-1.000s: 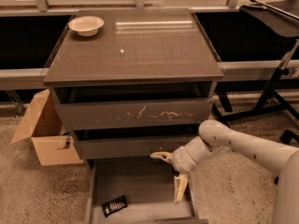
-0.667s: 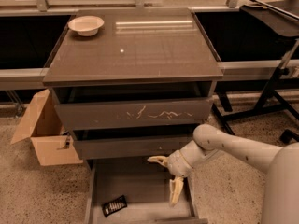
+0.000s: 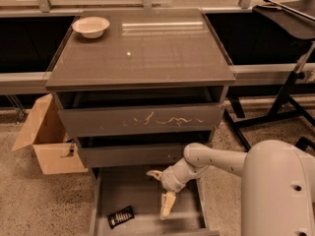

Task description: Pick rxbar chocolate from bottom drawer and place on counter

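And the claw (image 3: 157, 194) had slid left and sunk lower over the last second, its arm reaching in from the right, so that it hung inside the open bottom drawer (image 3: 123, 188). Its jaws were spread wide apart, one finger pointing left and the other straight down, with nothing between them. The rxbar chocolate (image 3: 120, 216) hadn't budged: it lay flat on the drawer floor near the front left, a short way left of the lower finger and untouched. So the approach was closing in, with the grasp not yet made and the whole carry ahead. Up top, the counter surface (image 3: 142, 53) held only a white bowl (image 3: 90, 26) in its back left corner, with room beside it for the bar. Above the reach sat the middle drawer (image 3: 128, 155) and the scratched drawer (image 3: 142, 119), both slightly out, so lifting clear probably called for drawing back first. A cardboard box (image 3: 44, 141) stood on the floor to the left, well apart.
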{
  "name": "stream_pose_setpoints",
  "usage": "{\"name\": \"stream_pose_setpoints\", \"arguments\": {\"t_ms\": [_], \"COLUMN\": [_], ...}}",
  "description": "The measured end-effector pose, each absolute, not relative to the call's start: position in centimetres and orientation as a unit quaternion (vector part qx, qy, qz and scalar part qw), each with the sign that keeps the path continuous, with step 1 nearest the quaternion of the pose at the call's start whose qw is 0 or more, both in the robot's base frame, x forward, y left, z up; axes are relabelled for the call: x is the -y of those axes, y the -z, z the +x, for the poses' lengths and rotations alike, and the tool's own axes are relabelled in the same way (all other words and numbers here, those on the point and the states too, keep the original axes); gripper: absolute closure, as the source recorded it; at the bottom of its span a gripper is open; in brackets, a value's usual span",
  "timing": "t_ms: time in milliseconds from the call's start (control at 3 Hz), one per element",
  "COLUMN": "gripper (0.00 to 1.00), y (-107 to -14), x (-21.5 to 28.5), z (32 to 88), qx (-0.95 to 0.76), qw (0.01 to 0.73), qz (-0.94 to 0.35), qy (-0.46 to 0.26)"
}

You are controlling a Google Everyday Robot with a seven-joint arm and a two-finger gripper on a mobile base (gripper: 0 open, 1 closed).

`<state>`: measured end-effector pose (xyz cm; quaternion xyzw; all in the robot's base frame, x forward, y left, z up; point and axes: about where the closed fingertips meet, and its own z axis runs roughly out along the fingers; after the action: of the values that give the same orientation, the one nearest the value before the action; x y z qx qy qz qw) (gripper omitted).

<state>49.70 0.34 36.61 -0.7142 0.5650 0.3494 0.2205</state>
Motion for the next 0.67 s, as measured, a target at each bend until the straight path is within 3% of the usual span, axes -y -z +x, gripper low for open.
{"name": "stream_pose_setpoints", "arguments": {"t_ms": [667], "gripper": [0.00], "y": [-33.9], "x": [-1.0], "z": [50.3], "qx": [-0.551], "qw": [0.223], "qz": [-0.726], "qy": [-0.345]}}
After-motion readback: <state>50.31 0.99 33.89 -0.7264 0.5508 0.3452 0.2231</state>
